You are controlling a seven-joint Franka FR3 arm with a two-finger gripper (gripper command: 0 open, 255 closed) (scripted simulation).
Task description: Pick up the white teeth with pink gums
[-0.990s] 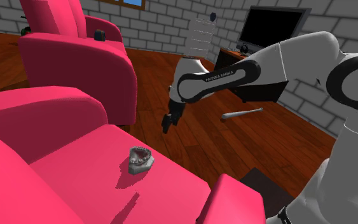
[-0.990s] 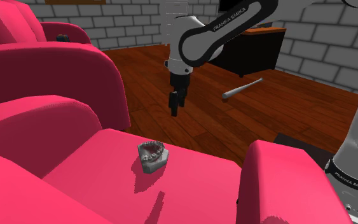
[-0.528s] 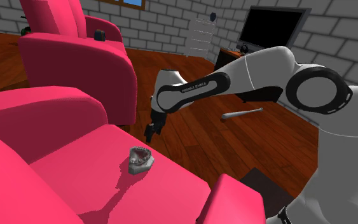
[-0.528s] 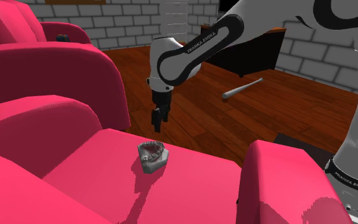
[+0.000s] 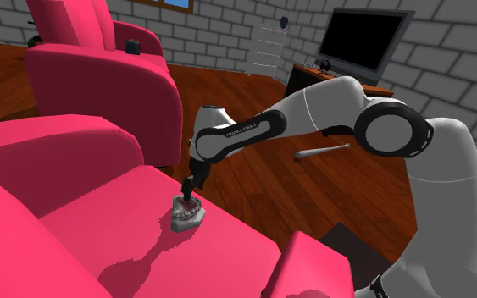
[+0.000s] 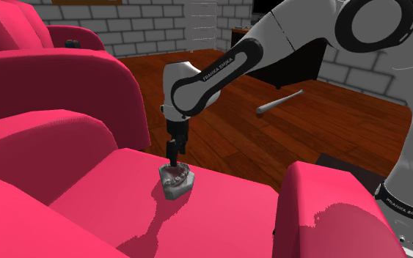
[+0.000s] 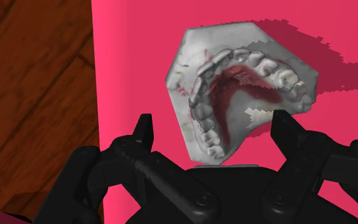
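Note:
The teeth (image 5: 186, 217) are a grey-white dental cast with a row of white teeth around dark pink gums, lying on the pink armchair seat (image 5: 135, 245) near its front edge. My gripper (image 5: 191, 190) hangs straight down just above the cast. From the second exterior view the gripper (image 6: 172, 157) almost touches the top of the teeth (image 6: 177, 183). In the wrist view the teeth (image 7: 234, 95) lie just beyond the gripper (image 7: 215, 135). The two black fingertips (image 7: 144, 130) stand wide apart on either side of the cast, which they do not touch.
Pink armrests flank the seat, one (image 5: 50, 152) at the shoulder view's left and one (image 6: 329, 212) close to the stand. A second pink armchair (image 5: 101, 76) stands behind. On the wooden floor (image 5: 253, 178) lies a grey rod (image 5: 323, 152). A dark screen (image 5: 359, 41) stands by the brick wall.
The arm has swung toward the seat and lowered. The gripper went from hanging over the floor to just above the teeth. The teeth have not moved.

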